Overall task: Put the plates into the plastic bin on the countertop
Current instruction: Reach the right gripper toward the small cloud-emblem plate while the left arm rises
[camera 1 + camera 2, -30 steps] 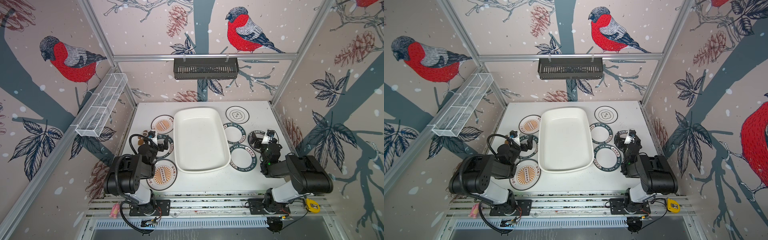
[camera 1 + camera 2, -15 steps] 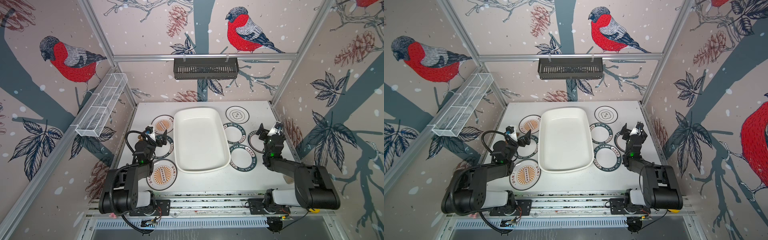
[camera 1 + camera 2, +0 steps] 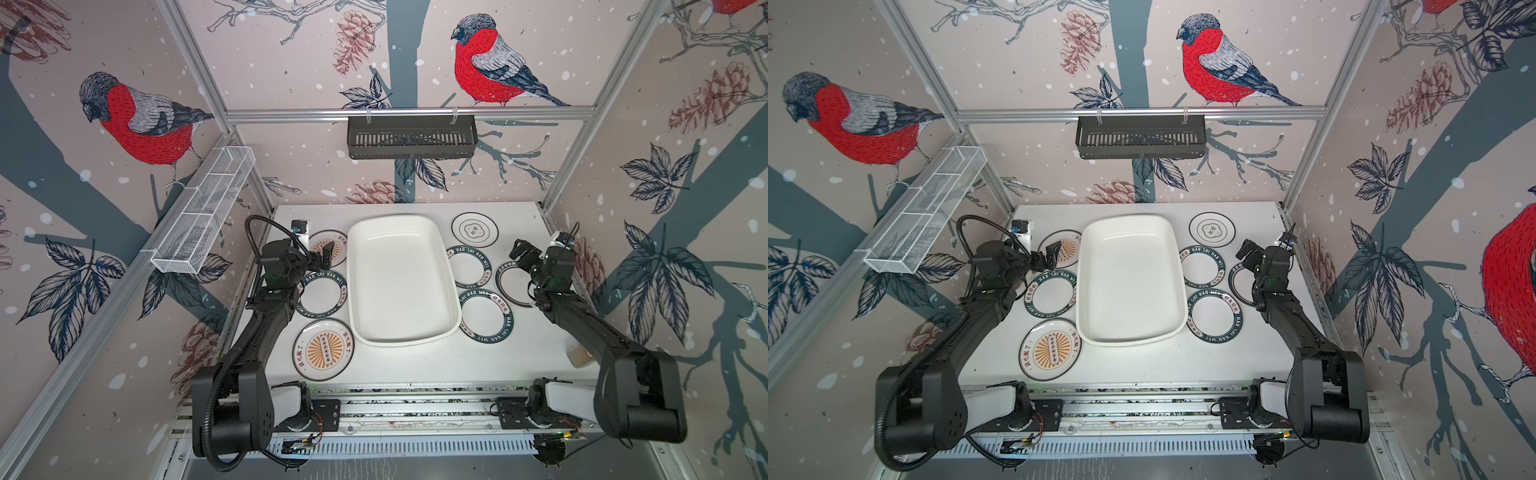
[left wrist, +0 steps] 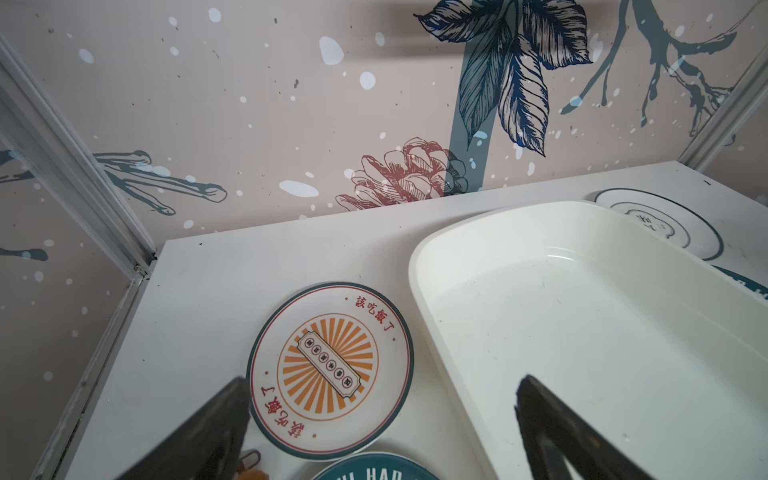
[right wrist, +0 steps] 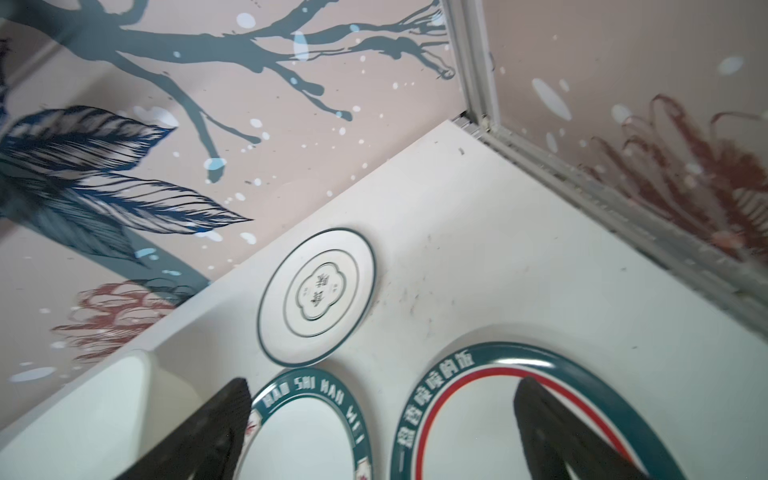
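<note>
Both end effectors are spread wide and carry nothing. The left end effector (image 4: 382, 382) hangs over the far left of the tabletop (image 3: 436, 361). In its wrist view one finger sits above the edge of the far sunburst plate (image 4: 330, 370) and the other above the plastic bin (image 3: 401, 282). I cannot tell how high it is over them.

The right end effector (image 5: 383, 381) hangs over the right side. One finger is above the red-ringed plate (image 5: 469, 419), and the other is above the gap between the bin and the far lettered plate (image 3: 468, 266).

The bin sits in the middle of the tabletop, long side running near to far and turned slightly askew. I count seven plates, all lying flat on the tabletop outside it.

On the left, three form a column:
- the far sunburst plate;
- the left lettered plate (image 3: 322, 296), behind the left arm's wrist;
- the near sunburst plate (image 3: 323, 350), just beside the bin's near left corner.

On the right:
- the thin-ringed plate (image 3: 474, 229) lies farthest back;
- the far lettered plate lies just beside the bin's wall;
- the near lettered plate (image 3: 486, 316) lies at the bin's near right corner;
- the red-ringed plate is furthest right, partly hidden by the right arm.
</note>
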`<state>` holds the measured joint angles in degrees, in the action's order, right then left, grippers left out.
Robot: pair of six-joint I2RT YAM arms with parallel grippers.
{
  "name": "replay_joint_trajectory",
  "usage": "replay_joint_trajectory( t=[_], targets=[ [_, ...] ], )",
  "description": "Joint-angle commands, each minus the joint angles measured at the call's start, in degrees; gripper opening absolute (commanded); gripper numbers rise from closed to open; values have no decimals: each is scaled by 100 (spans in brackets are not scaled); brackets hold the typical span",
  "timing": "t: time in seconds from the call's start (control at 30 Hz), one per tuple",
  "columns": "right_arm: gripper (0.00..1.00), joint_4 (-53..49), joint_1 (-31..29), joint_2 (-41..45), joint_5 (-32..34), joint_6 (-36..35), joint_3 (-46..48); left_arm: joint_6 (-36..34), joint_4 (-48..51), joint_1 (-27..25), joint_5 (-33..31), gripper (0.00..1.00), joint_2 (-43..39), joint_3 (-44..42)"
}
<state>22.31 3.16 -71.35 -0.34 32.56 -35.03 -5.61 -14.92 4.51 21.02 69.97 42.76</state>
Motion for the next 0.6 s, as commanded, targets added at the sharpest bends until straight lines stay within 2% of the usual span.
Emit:
replay_joint_trajectory(
  t=[0.0,0.17,0.33,0.57],
  targets=[
    [97,-73,9,161,-898,430,-69,-280,1424,-62,320,99,-86,430],
    [89,-667,18,-19,-1566,471,-493,-637,2721,-157,613,99,-52,1249],
    [79,-946,17,-219,-1965,692,-635,-985,3738,-207,572,99,-120,1940],
    [76,-1228,10,-91,-2377,1013,-710,-1271,5019,-241,634,99,-114,2449]
  ],
)
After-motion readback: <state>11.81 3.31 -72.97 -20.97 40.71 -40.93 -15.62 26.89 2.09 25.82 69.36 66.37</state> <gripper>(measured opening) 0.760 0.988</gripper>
